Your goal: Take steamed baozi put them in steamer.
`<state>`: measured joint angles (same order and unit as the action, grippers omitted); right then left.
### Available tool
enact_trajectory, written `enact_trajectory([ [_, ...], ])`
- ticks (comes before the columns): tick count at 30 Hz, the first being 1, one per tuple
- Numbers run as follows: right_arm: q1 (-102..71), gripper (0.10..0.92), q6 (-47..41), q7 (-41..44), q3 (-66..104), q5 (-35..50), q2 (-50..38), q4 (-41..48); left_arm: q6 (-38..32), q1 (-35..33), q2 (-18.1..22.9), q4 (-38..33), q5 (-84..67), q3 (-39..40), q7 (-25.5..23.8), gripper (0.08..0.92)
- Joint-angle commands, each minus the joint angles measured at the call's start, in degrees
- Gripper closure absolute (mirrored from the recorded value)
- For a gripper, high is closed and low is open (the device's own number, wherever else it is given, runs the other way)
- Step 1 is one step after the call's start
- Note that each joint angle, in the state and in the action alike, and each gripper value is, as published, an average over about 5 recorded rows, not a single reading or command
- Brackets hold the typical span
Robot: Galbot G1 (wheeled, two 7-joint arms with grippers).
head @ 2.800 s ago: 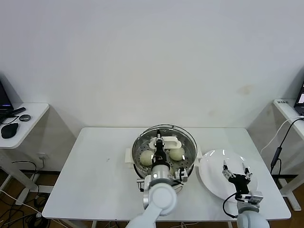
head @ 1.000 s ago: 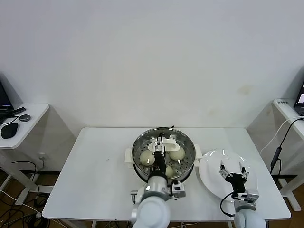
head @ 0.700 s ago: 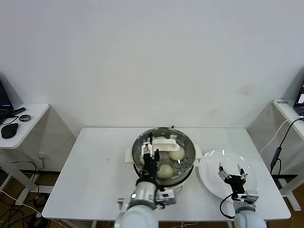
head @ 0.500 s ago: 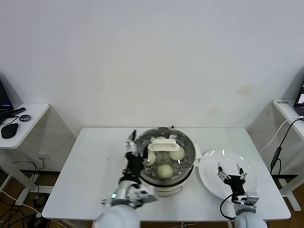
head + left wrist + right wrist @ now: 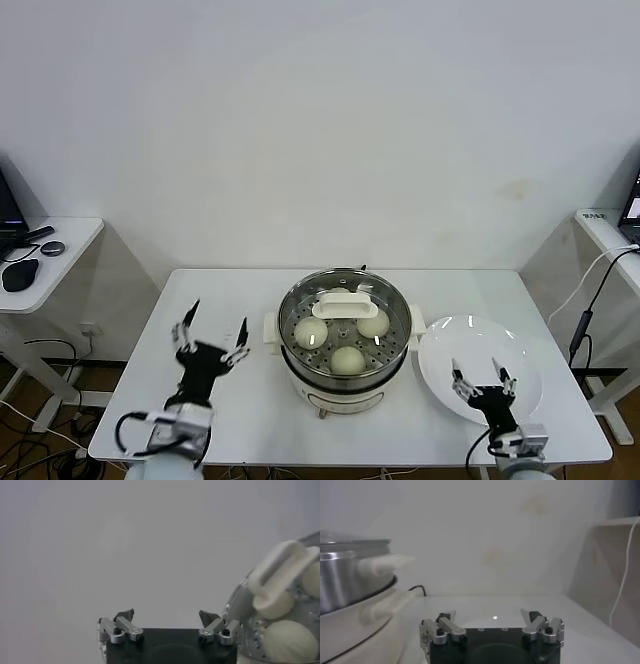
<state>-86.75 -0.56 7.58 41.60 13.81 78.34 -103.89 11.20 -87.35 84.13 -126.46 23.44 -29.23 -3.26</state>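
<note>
The steamer (image 5: 345, 322) is shiny perforated steel on white plastic; buns (image 5: 347, 359) look smooth, matt dough; the plate (image 5: 470, 345) is glossy; the tabletop (image 5: 220, 400) is matt.

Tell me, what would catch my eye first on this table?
Probably the shiny steel steamer at the middle of the white table, with steamed baozi sitting on its perforated tray under a glass lid with a white handle. To its right lies a bare white plate. Near the front edge, the left end effector and the right end effector both stand open, holding nothing.
</note>
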Motion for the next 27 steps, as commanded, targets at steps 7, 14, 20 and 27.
enact_trajectory([
  [7,-10.33,0.203,-7.73,1.56,0.85,-1.6,-1.01,-12.15,-6.54,-18.5,1.54,6.11,-16.98,-5.09,8.22,0.177],
  [14,-11.98,0.203,-11.48,2.65,1.13,-2.46,-1.24,-15.44,-6.22,-20.43,1.89,3.07,-16.96,-3.7,8.03,0.177],
  [20,-12.28,0.203,-11.27,4.7,1.18,-3.37,-1.32,-15.41,-5.44,-21.57,1.27,0.98,-18.59,-3.39,7.9,0.177],
  [27,-12.28,0.203,-11.02,4.83,0.98,-4.45,-0.06,-15.34,-4.89,-21.54,1.74,-0.69,-18.58,-3.37,6.71,0.177],
])
